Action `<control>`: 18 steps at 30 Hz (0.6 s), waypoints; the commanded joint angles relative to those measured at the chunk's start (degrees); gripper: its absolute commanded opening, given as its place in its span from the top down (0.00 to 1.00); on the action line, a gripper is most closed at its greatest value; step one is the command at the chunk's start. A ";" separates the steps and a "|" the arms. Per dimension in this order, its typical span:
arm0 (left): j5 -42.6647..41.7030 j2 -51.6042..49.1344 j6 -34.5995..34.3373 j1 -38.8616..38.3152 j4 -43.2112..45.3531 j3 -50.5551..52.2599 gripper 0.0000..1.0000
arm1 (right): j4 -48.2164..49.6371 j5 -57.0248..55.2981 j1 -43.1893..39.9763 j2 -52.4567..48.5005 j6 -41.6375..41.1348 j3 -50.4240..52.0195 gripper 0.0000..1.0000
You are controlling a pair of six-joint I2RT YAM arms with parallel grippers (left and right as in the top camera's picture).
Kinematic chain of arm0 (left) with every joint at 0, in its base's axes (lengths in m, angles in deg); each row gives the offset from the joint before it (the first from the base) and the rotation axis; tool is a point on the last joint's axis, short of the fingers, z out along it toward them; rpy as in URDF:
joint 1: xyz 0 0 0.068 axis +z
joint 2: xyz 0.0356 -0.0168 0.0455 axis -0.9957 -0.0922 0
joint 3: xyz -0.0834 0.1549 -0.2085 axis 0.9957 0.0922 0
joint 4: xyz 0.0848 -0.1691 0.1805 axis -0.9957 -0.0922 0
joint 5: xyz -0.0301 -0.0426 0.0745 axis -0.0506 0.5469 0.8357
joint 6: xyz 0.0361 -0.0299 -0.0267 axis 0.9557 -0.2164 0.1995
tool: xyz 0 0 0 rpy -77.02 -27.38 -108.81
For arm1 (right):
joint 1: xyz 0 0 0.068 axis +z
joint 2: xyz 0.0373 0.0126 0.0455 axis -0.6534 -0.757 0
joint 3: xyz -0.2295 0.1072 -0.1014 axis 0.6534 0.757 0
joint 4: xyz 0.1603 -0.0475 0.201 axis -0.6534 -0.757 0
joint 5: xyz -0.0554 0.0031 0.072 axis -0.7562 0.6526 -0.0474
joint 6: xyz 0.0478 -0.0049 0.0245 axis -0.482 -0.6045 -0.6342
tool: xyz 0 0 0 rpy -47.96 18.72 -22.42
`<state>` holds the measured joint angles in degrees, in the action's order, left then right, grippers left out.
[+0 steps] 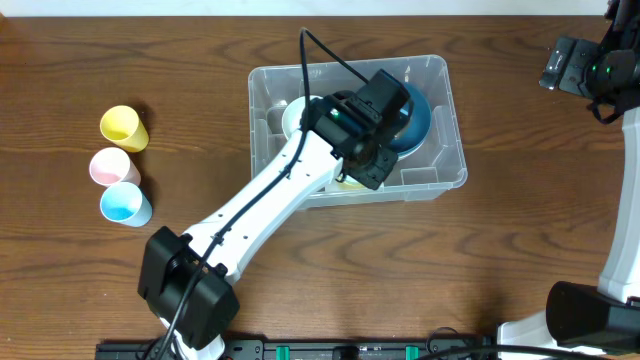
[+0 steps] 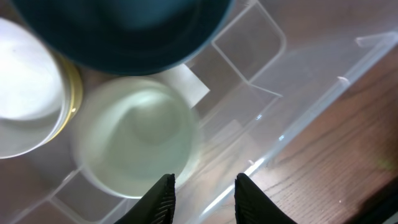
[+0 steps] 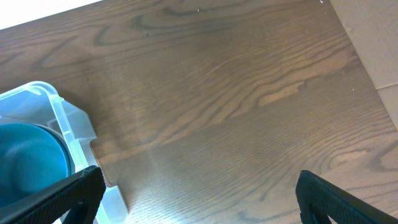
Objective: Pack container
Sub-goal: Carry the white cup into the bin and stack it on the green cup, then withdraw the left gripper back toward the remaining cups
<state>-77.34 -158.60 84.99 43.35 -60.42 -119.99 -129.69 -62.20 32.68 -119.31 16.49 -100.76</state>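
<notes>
Now, your left claw (image 2: 204, 198) hung above the container (image 2: 314, 115), its two fingers (image 2: 163, 200) parted a little with nothing between them (released, as far as the wrist view showed). Just beyond the fingertips, a little to one side, lay a pale green cup (image 2: 134, 140), blurred, on the container's floor. Farther out from the claw sat a teal bowl (image 2: 124, 31). Beside that was a white bowl (image 2: 25, 106), with a yellow edge (image 2: 73, 93) showing against it. On the claw's other side ran the container's clear long wall, with the brown worktop (image 2: 354, 149) beyond it.

Your right claw (image 3: 199, 202) was spread wide and gripped nothing. It hovered over the wood of the worktop, and the container's rounded corner, with the teal bowl inside, showed off to the side of one finger without touching it.

From overhead, the container stood near the middle of the worktop, and your left arm (image 1: 270, 195) reached over its near wall. Three cups stood well apart from both claws, close together in a short row: a yellow cup (image 1: 122, 126), a pink cup (image 1: 110, 165) and a blue cup (image 1: 122, 203).
</notes>
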 commanded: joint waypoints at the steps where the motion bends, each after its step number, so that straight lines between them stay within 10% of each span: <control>1: 0.28 4.39 -0.94 3.19 -0.83 -0.31 0.67 | -0.07 -0.39 -0.09 0.07 -0.63 -0.04 0.01; 18: 11.23 14.27 -2.23 42.32 0.59 0.09 0.43 | -0.07 -0.39 -0.09 0.07 -0.63 -0.04 0.01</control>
<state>-68.42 -141.37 83.72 80.94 -60.99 -120.34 -129.69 -62.20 32.68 -119.31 16.49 -100.76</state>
